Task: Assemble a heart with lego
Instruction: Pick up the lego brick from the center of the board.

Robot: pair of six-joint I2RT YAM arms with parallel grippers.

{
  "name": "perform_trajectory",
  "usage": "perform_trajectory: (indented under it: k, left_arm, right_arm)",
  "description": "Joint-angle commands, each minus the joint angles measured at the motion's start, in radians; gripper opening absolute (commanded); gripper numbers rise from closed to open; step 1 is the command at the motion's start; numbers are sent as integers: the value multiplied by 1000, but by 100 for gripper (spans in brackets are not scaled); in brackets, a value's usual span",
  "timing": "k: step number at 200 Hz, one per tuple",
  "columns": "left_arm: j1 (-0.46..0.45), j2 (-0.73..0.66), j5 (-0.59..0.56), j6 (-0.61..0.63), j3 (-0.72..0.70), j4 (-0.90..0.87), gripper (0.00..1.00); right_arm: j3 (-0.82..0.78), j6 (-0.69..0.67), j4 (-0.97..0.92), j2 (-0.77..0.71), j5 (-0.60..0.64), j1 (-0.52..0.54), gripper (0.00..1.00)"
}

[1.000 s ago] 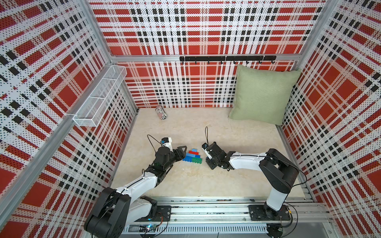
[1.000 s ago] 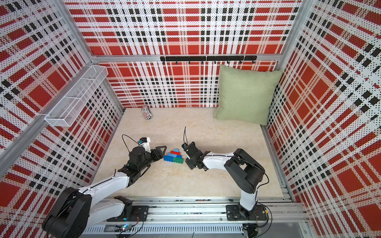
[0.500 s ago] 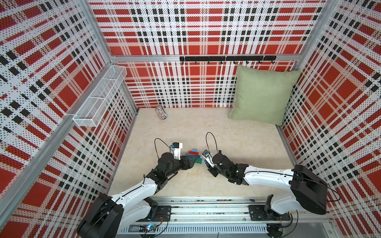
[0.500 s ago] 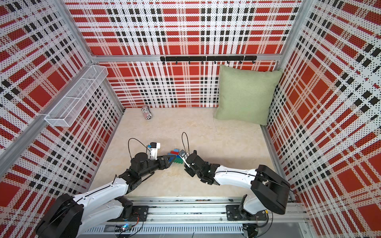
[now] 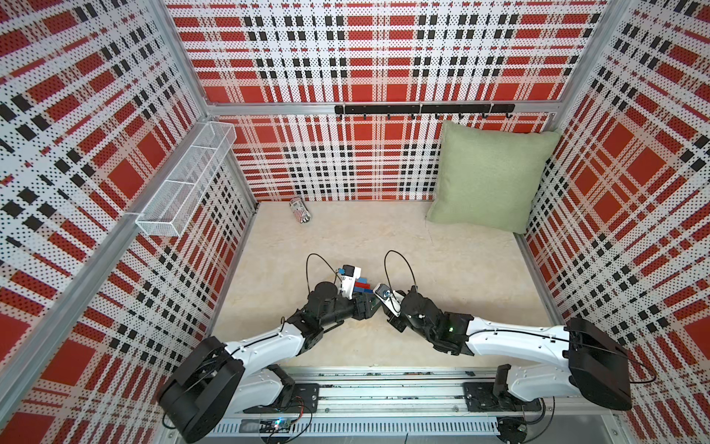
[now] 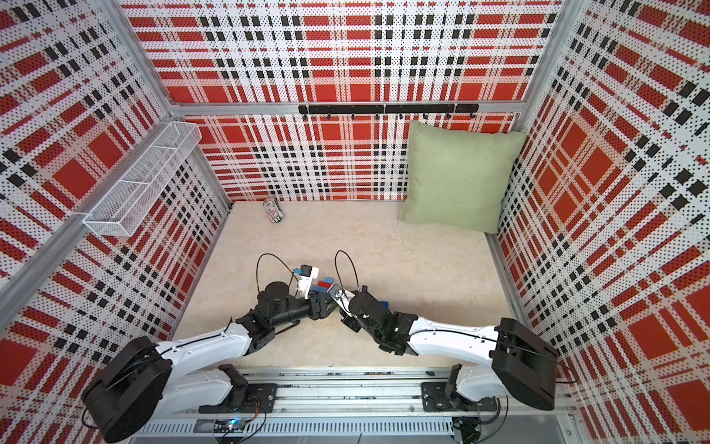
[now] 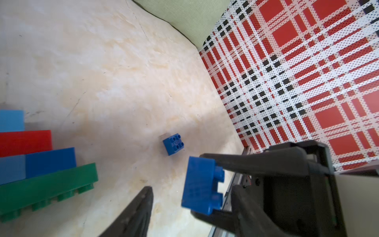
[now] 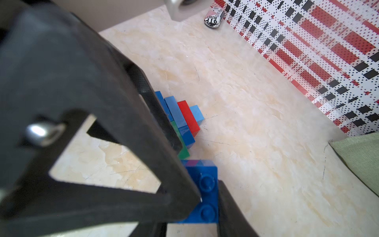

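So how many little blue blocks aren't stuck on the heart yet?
2. One loose block lies on the table; the right gripper pinches the second block. More may be hidden.

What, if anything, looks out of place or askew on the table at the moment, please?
A striped can lies on its side at the far edge of the table, well away from the bricks. One small blue brick also sits alone, studs up, apart from the heart.

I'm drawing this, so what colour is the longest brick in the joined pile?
Green. The long studded plastic brick shows best in the left wrist view.
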Motion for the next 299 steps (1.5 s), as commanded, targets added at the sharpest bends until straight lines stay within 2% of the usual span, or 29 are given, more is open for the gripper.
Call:
perform_trajectory:
  k: [1, 56, 72, 90, 112, 125, 132, 141, 173, 199, 216, 239, 260, 299]
  left_arm:
    - [-8, 23, 35, -5, 37, 57, 59]
    - [-17, 29, 77, -24, 41, 105, 36]
    - [-17, 19, 86, -24, 37, 114, 26]
    - [-17, 5, 79, -24, 34, 120, 22]
    - [-7, 1, 75, -24, 36, 125, 20]
    - [6, -1, 65, -25, 38, 125, 17]
    - [17, -5, 60, -25, 38, 128, 16]
    - [34, -12, 59, -24, 38, 139, 16]
    - [81, -29, 74, -18, 49, 177, 16]
    - [83, -41, 102, -19, 40, 256, 15]
    - [80, -58, 106, -19, 26, 301, 15]
    - [70, -80, 110, -18, 15, 334, 15]
    - [59, -86, 120, -15, 13, 346, 15]
    - [26, -81, 151, -14, 13, 393, 15]
  right_arm:
    - [7, -28, 35, -31, 32, 15, 33]
    - [10, -49, 77, -6, 106, 16, 34]
    - [10, -48, 90, -6, 102, 15, 35]
    - [15, -41, 89, -8, 106, 11, 36]
    - [24, -21, 65, -26, 73, 1, 48]
    - [29, -12, 37, -43, 42, -9, 60]
    - [33, -1, 7, -59, -1, -21, 66]
    - [43, 21, -46, -84, -101, -55, 70]
    - [47, 100, -151, -172, -478, -195, 76]
    - [70, 190, -156, -166, -853, -342, 73]
    - [77, 244, -124, -164, -1022, -405, 70]
    - [73, 309, -64, -171, -1134, -473, 66]
    - [86, 345, -34, -155, -1235, -490, 65]
    - [117, 389, 5, -142, -1300, -494, 61]
